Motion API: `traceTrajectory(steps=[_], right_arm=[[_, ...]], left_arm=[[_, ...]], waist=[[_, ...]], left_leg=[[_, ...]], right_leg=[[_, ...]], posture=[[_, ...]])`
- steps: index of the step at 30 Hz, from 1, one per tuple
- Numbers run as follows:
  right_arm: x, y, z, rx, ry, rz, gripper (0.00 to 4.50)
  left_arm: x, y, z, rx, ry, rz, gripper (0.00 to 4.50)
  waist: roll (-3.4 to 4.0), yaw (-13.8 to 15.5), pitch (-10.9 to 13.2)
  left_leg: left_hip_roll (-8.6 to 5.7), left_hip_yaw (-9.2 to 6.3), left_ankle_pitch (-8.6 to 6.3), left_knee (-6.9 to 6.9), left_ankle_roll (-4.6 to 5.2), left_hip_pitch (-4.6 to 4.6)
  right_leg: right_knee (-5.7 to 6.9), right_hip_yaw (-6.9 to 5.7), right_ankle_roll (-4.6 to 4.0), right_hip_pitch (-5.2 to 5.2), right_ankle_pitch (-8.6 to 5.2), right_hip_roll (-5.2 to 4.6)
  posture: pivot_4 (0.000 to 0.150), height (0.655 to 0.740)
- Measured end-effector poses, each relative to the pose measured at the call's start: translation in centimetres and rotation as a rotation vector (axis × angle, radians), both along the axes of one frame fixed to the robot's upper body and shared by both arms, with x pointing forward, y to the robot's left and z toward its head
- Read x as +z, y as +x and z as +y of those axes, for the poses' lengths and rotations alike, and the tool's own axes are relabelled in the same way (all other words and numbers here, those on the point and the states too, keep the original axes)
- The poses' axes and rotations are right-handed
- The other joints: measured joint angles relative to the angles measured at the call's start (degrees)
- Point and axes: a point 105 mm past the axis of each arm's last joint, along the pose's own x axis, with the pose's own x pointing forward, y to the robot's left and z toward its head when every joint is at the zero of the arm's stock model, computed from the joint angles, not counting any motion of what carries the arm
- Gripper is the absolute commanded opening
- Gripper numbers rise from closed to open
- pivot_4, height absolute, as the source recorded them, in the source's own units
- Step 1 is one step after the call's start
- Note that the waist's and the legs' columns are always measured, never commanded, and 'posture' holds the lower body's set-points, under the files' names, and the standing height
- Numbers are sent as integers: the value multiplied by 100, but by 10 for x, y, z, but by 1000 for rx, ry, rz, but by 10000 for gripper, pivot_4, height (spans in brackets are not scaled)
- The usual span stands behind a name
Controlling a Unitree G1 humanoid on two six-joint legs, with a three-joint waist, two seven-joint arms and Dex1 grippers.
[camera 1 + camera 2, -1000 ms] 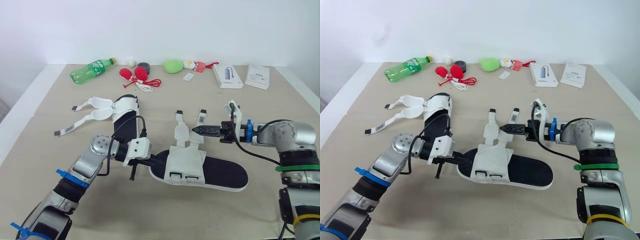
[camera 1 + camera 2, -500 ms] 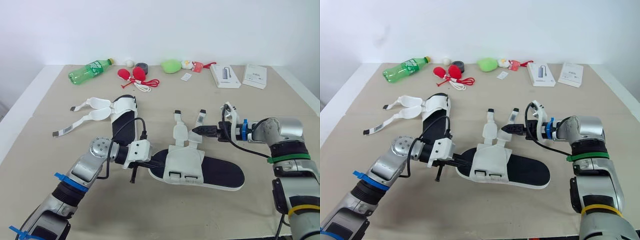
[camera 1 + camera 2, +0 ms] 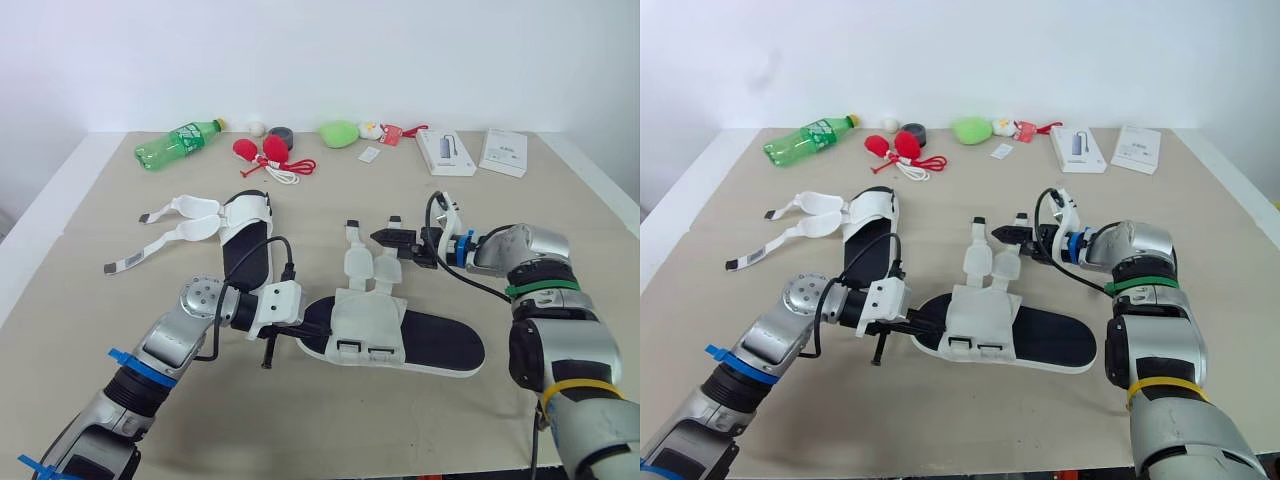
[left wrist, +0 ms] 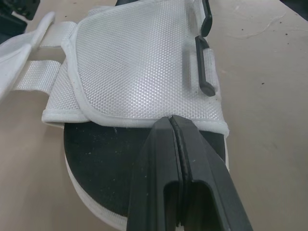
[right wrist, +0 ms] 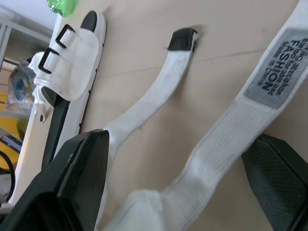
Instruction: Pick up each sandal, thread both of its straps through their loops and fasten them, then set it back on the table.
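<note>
The near sandal (image 3: 410,338), white upper on a black sole, lies mid-table with both straps (image 3: 358,262) unfastened and spread toward the far side. My left gripper (image 3: 308,324) is shut, its tips resting on the sole at the upper's toe-side edge (image 4: 174,126). My right gripper (image 3: 382,238) is open at the strap ends. The labelled strap (image 5: 267,82) lies between its fingers (image 5: 79,178), not pinched. The second sandal (image 3: 248,232) lies farther left, its straps (image 3: 180,222) trailing out to the left.
Along the far edge stand a green bottle (image 3: 180,143), red balls with cord (image 3: 268,152), a black tape roll (image 3: 284,134), a green toy (image 3: 341,132), a small card (image 3: 370,154) and two white boxes (image 3: 445,152) (image 3: 503,152).
My right gripper has moved left and away from me, up to the far strap's end. The left gripper has stayed on the sandal's toe end. The camera has shifted slightly.
</note>
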Motion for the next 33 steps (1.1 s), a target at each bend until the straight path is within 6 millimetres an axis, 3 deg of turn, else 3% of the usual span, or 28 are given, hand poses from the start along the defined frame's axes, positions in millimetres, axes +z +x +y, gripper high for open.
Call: traceTrajectory(steps=[1, 2, 8, 11, 16, 23, 24, 25, 28, 31, 33], right_arm=[[-3, 1, -1, -10, -4, -6, 26566], [-5, 2, -1, -14, -5, -8, 22067], [-6, 2, 1, 11, 4, -39, 955], [0, 3, 3, 58, -14, -112, 955], [18, -7, 9, 273, -186, -477, 955], [58, -64, 39, 633, -516, -1391, 955], [58, -85, 45, 770, -607, -1595, 955], [58, -85, 45, 771, -608, -1597, 955], [41, -122, 49, 1051, -706, -1879, 955], [20, -141, 42, 1292, -795, -2024, 955], [11, -147, 38, 1359, -808, -2074, 955]], left_arm=[[0, 0, 0, 0, 0, 1, 0], [0, 0, 0, 0, -1, 1, 0], [0, 0, -1, -1, -3, 1, 0], [0, 0, -1, -1, -3, 1, 0], [0, 0, -1, -1, -4, 5, 0], [0, 1, -2, 11, -7, 2, 0], [-1, 3, -2, 22, -8, 3, 0], [-1, 3, -2, 22, -8, 4, 0], [-3, 10, -2, 62, -7, -5, 0], [-2, 13, -3, 78, -8, -14, 0], [-3, 15, -3, 90, -3, -15, 0]], waist=[[0, 1, 0], [0, 1, 0], [2, 1, 1], [3, 1, 2], [3, 5, 2], [5, 14, 3], [4, 13, 3], [4, 12, 3], [3, 12, 5], [-1, 12, 11], [-5, 11, 13]], left_leg=[[0, 0, 0, -1, 0, 0], [0, 0, 0, -1, 0, -1], [0, 3, 0, -7, 0, -2], [-1, 3, 0, -6, 0, -3], [-2, 1, -1, -7, -1, -4], [-3, -3, -2, -9, -2, -2], [-2, -2, -2, -6, -2, 5], [-2, -1, -2, -5, -2, 5], [-1, 2, 1, 0, -4, 25], [-3, 13, 1, -3, -4, 70], [-4, 22, 1, -6, -4, 102]], right_leg=[[0, 0, 0, 0, 0, 0], [0, 0, 0, -1, 0, 1], [0, 4, 2, -6, -5, 1], [0, 3, 2, -6, -4, 0], [0, 1, 12, -6, -11, 1], [-1, -2, 35, -3, -25, 0], [-1, -2, 38, 5, -26, 0], [-1, -2, 38, 5, -26, -1], [-1, 2, 38, 23, -22, -3], [-2, 6, 4, 64, -41, -17], [-2, 4, -5, 86, -43, -52]], posture=[[1500, 7400], [1500, 7400], [1500, 7400], [1500, 7400], [1500, 7400], [1500, 7400], [1500, 7400], [1500, 7400], [1500, 7400], [1500, 7400], [1500, 7400]])
